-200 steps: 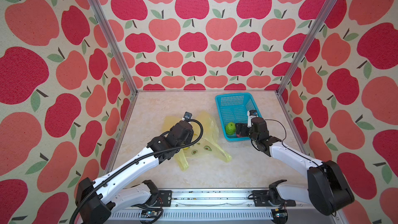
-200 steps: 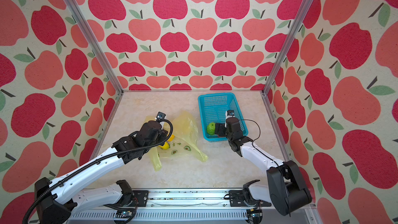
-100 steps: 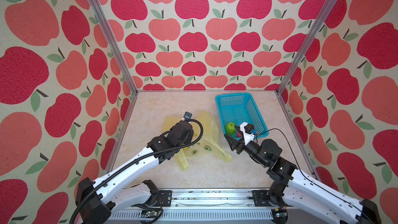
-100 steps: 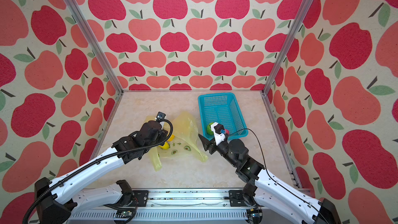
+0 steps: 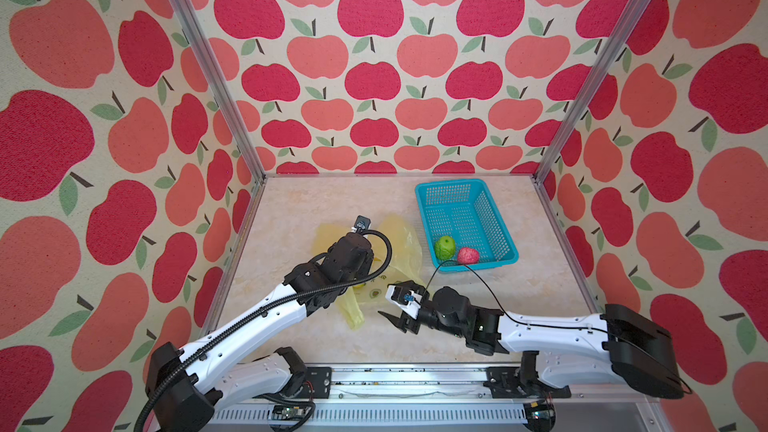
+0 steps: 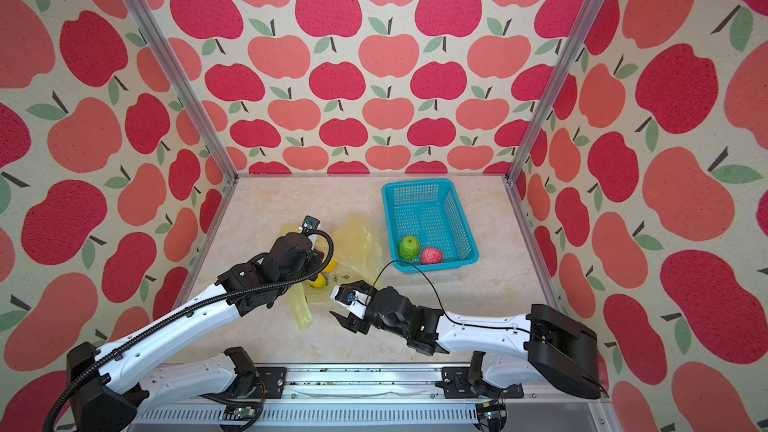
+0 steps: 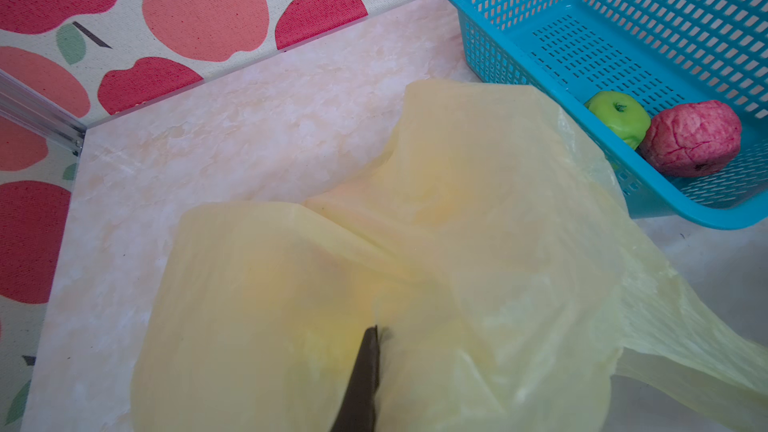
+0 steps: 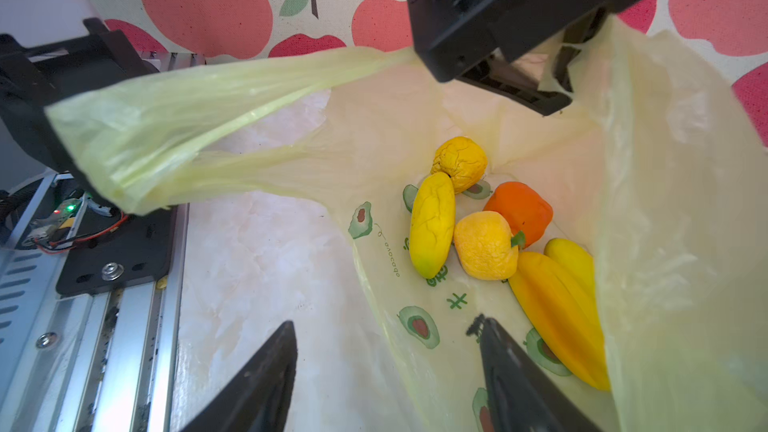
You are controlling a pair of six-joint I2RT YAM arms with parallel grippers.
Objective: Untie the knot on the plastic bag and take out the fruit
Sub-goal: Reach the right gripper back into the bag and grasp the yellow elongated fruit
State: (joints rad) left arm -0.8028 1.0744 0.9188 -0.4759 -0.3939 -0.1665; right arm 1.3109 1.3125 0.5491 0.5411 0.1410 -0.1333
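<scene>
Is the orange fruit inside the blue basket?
No, the orange fruit lies inside the plastic bag; the basket holds only a green fruit and a pink fruit.

On the table point(image 5: 299, 209), plastic bag point(image 5: 401, 238) lies just left of the basket point(image 5: 451, 184). Two fruits point(image 5: 445, 246) side by side in the basket's near corner. Other fruit point(image 8: 486, 245) clustered inside the bag.

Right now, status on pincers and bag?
Left pincer shut on plastic bag, holding its mouth up. Right pincer open, empty, at the opening. Six fruit inside, two in basket. Nothing blocks the reach.
</scene>
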